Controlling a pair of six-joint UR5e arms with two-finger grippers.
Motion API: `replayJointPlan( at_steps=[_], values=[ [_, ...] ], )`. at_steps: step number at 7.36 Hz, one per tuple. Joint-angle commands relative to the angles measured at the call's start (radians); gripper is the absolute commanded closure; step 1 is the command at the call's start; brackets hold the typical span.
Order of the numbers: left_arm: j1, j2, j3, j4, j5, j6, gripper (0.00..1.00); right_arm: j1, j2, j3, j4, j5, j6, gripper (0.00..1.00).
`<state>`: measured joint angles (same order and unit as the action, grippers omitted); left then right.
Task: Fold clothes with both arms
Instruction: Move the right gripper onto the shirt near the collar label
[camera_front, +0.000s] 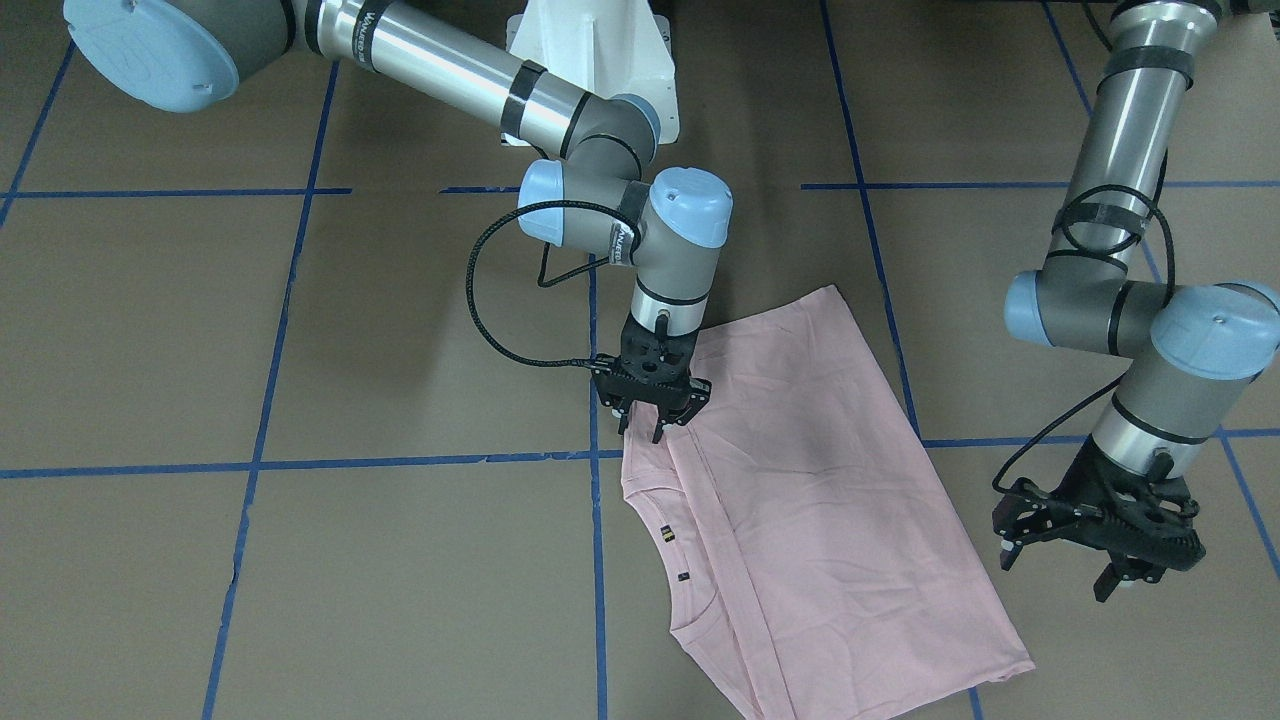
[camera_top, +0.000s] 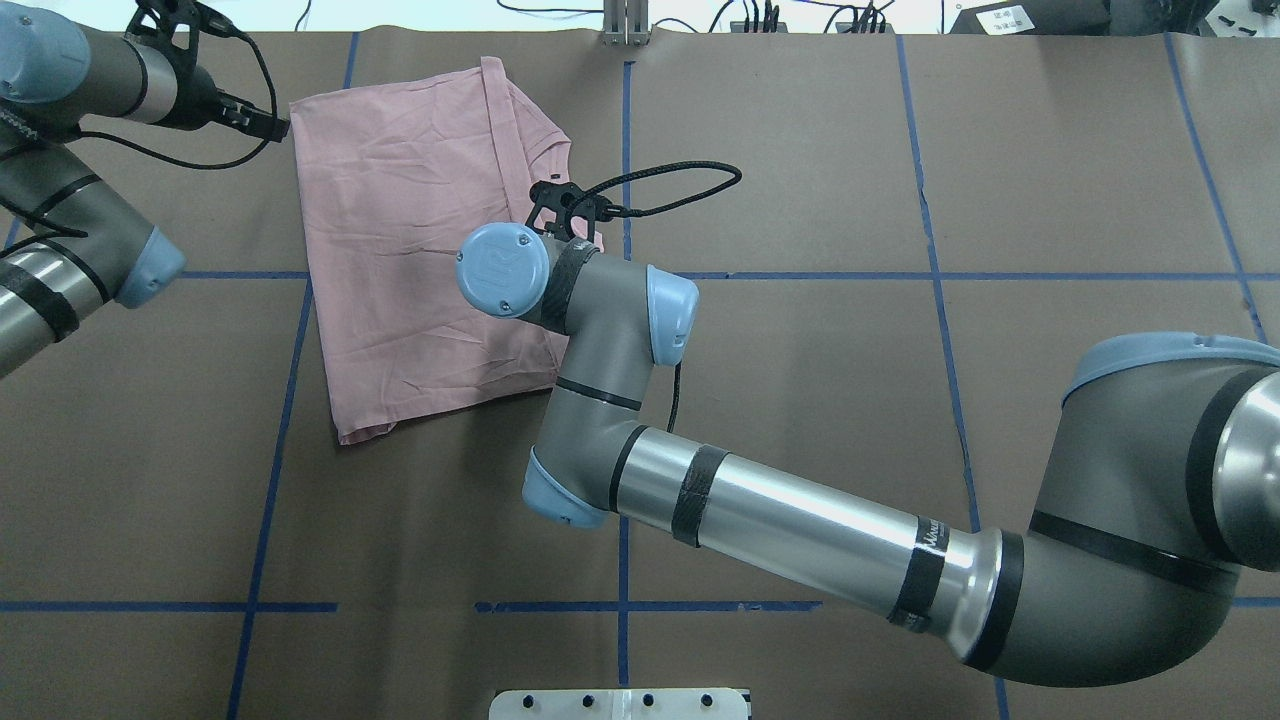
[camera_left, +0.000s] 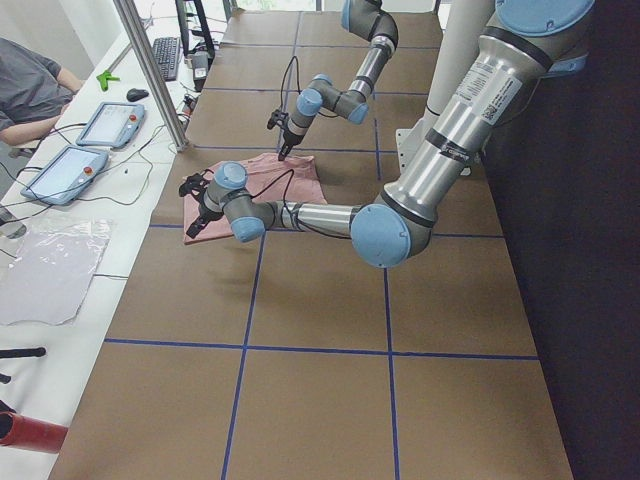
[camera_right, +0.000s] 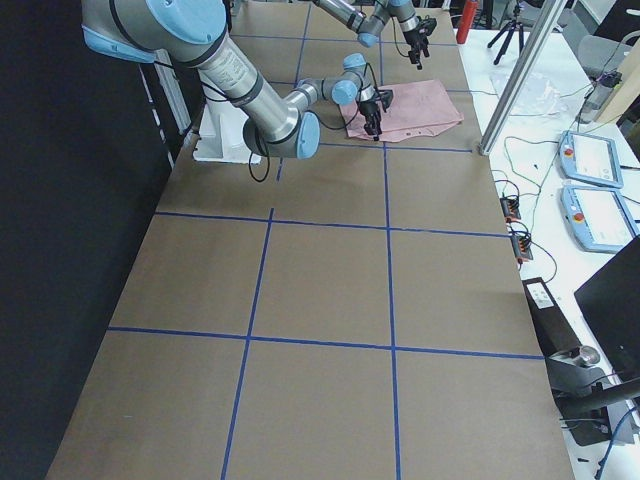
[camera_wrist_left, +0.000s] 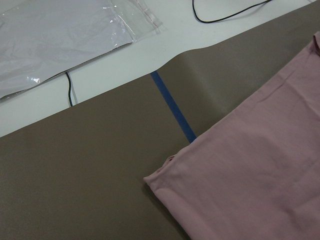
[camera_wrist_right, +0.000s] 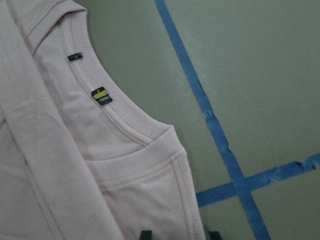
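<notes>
The pale pink T-shirt (camera_front: 830, 480) lies folded on the brown table, its print hidden and its ribbed collar (camera_front: 665, 535) facing the view's left. It also shows in the overhead view (camera_top: 400, 250). My right gripper (camera_front: 640, 433) is closing, just over the shirt's shoulder edge beside the collar. In the right wrist view its fingertips (camera_wrist_right: 145, 234) straddle the shoulder seam of the shirt (camera_wrist_right: 75, 165). My left gripper (camera_front: 1053, 577) is open and empty, above bare table beside the shirt's opposite long edge. The left wrist view shows a folded corner of the shirt (camera_wrist_left: 260, 175).
Blue tape lines (camera_front: 595, 560) cross the table. The white pedestal (camera_front: 595, 50) stands at the robot's side. Past the table's far edge lie a clear plastic bag (camera_wrist_left: 60, 35), tablets (camera_left: 105, 125) and a metal post (camera_left: 150, 70); an operator (camera_left: 30, 90) sits there.
</notes>
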<state>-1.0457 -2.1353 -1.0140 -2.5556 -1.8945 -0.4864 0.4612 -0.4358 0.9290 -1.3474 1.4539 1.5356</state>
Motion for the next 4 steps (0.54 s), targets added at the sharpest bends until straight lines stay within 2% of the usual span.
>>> replayJointPlan(
  at_steps=[1,2,4],
  values=[
    [0.001,0.000,0.000,0.000,0.000,0.000,0.00,-0.001,0.000,-0.003,-0.001,-0.003,0.001,0.71],
    [0.001,0.000,0.000,0.000,0.000,0.000,0.00,-0.001,0.000,-0.003,-0.001,-0.003,0.001,1.00],
    [0.001,0.002,-0.002,-0.002,0.000,0.000,0.00,0.000,0.003,0.004,-0.009,-0.003,-0.003,1.00]
  ],
)
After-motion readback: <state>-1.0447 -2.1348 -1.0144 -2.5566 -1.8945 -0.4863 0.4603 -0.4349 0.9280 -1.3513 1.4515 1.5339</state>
